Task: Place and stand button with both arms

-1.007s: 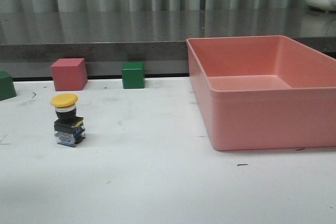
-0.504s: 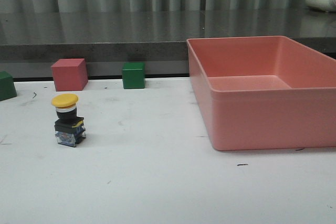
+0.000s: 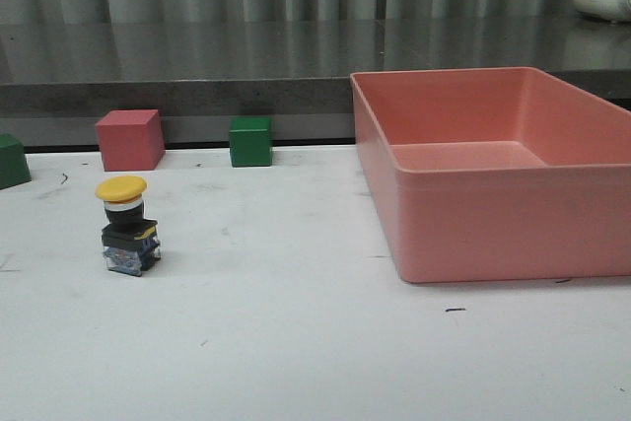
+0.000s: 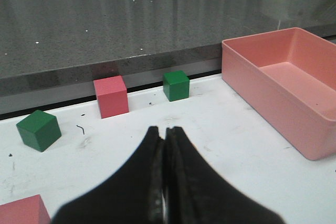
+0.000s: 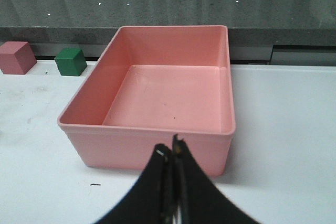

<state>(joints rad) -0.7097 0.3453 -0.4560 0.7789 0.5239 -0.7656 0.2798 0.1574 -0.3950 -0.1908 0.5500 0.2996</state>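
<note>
Two tools sit nearest their own cameras, both with fingers pressed together on nothing: the left tool (image 4: 165,182) over the table's left side, the right tool (image 5: 172,182) facing the pink bin (image 5: 147,129). Neither appears in the front view. On the white table (image 3: 296,342), left of centre, the button (image 3: 125,229) already stands upright on its black base, yellow cap on top, well apart from the bin. It looks light, rigid and top-heavy, and the smooth cap seems slippery, so the flat sides of the blocky base are the safer hold. Behind it sit a pink cube (image 3: 129,139) and green cube (image 3: 250,141).
</note>
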